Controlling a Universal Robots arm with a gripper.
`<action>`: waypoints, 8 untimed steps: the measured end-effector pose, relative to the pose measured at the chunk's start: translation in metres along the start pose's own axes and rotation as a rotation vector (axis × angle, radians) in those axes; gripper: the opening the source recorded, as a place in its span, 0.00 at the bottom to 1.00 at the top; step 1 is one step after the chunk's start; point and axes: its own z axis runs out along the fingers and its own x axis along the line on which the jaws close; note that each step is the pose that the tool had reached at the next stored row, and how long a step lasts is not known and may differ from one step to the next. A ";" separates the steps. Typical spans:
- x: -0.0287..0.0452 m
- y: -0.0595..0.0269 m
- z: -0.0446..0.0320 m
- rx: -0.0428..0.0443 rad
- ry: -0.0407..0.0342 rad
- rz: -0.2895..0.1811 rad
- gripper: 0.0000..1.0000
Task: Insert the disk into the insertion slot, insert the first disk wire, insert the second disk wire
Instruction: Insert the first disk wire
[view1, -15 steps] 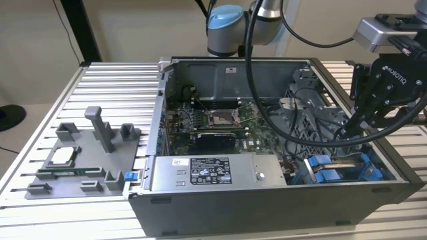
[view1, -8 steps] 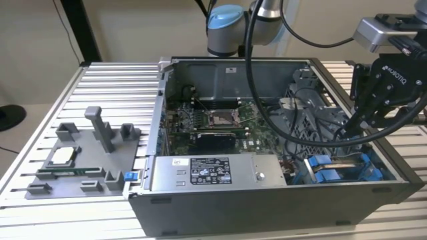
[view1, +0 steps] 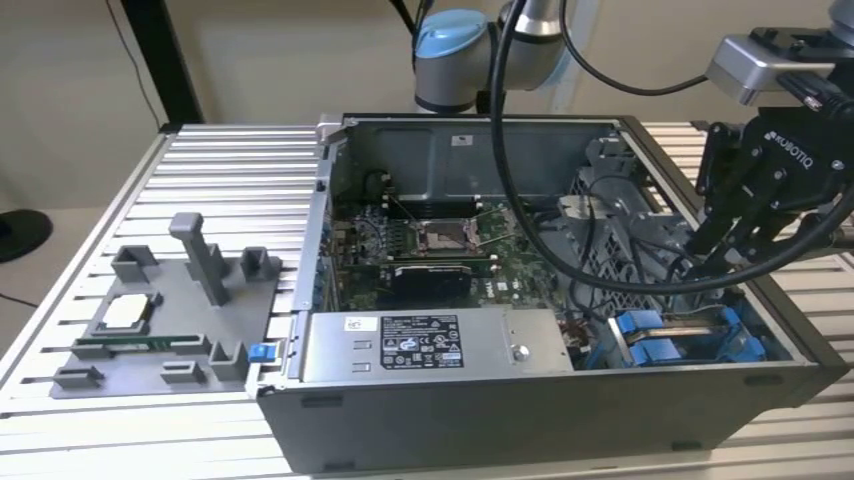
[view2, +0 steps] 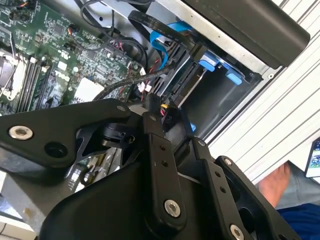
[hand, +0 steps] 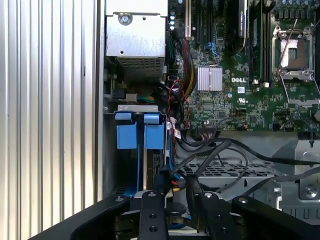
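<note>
The disk stands on edge inside the insertion slot at the case's front corner on the exterior view's right. Its bright blue frame tabs show in the first wrist view, and the slot's dark wall runs beside them. My gripper hangs just above the disk's inner end. Its black fingers are open around a small black wire connector with red and yellow leads, right at the disk's edge. Whether the connector is seated is hidden by the fingers.
A labelled grey power-supply box lies beside the slot, with the green motherboard behind it. A perforated metal cage and loose black cables crowd the gripper. A grey parts fixture sits on the slatted table. A person's hand is nearby.
</note>
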 end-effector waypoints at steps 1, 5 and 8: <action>0.0000 0.0000 0.0000 -0.0001 -0.0001 0.000 1.00; 0.0045 -0.0002 -0.0002 -0.0004 -0.0013 0.000 1.00; 0.0067 0.0002 -0.0002 -0.0004 -0.0018 0.000 1.00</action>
